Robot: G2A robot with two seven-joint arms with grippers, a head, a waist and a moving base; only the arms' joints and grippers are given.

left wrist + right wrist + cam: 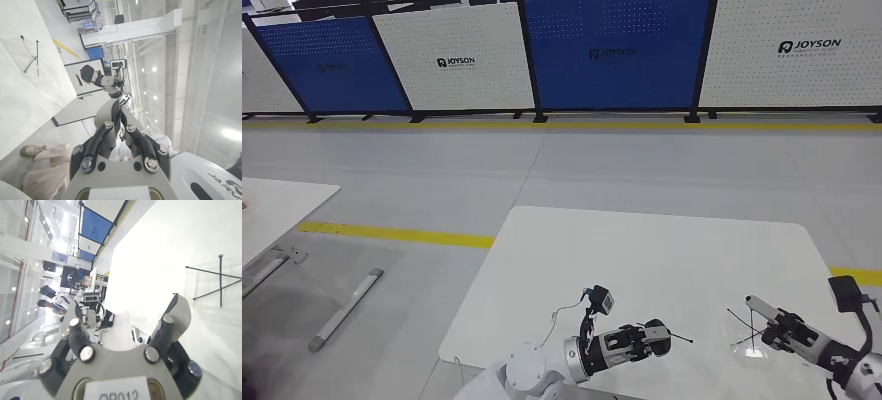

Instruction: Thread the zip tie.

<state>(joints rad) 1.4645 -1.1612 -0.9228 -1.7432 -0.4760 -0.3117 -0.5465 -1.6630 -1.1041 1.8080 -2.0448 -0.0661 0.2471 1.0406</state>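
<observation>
— Where did we see the zip ties (220, 281)?
— Three lay crossed in a clear tray (204, 289) on the counter (642, 260), near our spread right end effector (123, 300). Our left end effector (667, 337) pinched one zip tie (683, 339).

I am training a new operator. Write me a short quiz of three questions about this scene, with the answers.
1. True or false: the right gripper has its fingers shut.
2. Count: how many zip ties lie crossed on the clear tray?
3. Choose: the left gripper, fingers shut, holds A) a thin black zip tie, B) a screwdriver.
Key: 1 false; 2 three; 3 A.
</observation>
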